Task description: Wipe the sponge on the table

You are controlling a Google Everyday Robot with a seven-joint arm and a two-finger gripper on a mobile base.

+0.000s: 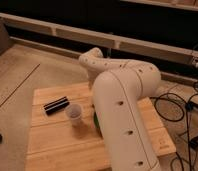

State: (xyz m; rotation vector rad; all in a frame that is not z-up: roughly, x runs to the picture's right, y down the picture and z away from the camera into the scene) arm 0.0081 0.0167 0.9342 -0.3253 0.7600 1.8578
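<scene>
My white arm (pixel 124 105) fills the middle of the camera view, its elbow (pixel 92 59) bent over the far edge of the light wooden table (pixel 57 145). The gripper is out of sight, hidden behind the arm's own thick links. The sponge is hidden too; no pale blue block shows anywhere on the planks.
A black striped bar (pixel 56 105) lies at the table's left. A small translucent cup (pixel 74 113) stands beside it. Only a sliver of a green bowl (pixel 96 121) shows at the arm's edge. Cables (pixel 184 105) trail on the floor at right.
</scene>
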